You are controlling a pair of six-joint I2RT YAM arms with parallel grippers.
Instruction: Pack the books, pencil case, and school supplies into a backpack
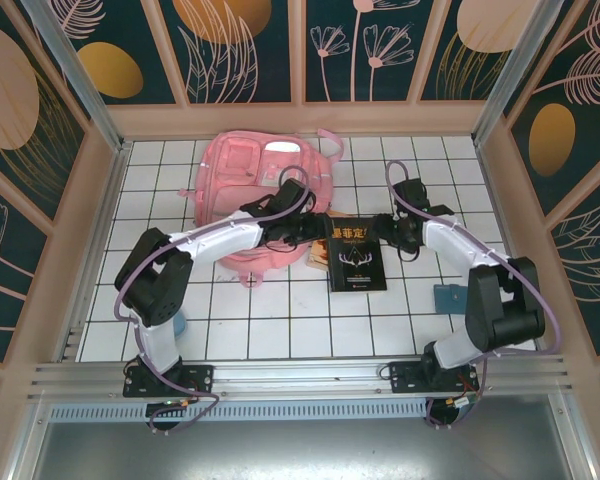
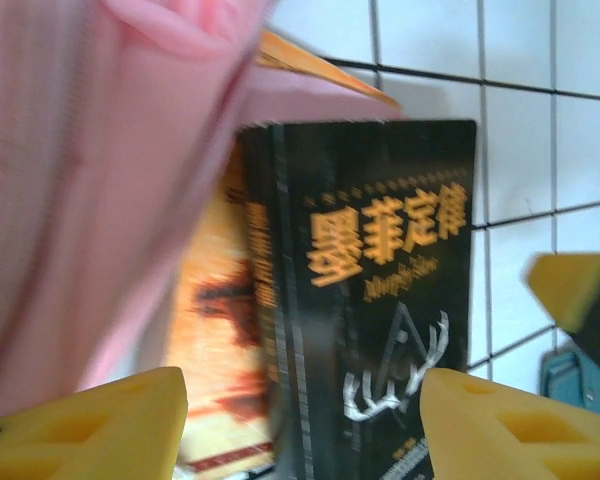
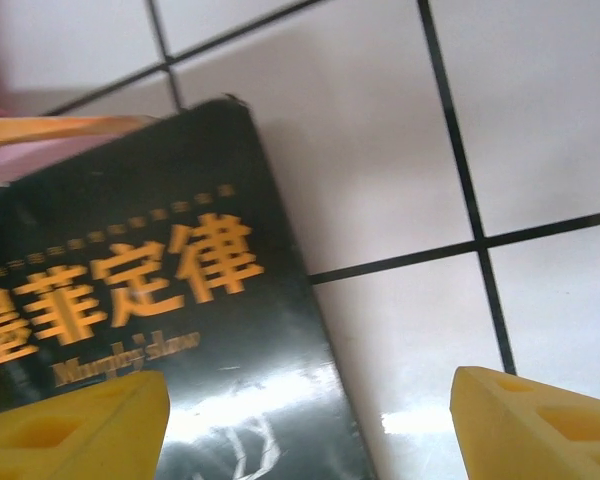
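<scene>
The pink backpack lies at the back of the tiled table and fills the left of the left wrist view. Right of it lies the dark book with orange lettering. It overlaps the smaller orange-brown book. My left gripper hangs open over both books' left side, holding nothing. My right gripper stands open over the dark book's right edge, also holding nothing.
A small teal flat thing lies on the tiles right of the books; I cannot tell whether it is the pencil case. Another blue thing shows beside the left arm's base. Wooden walls enclose the table.
</scene>
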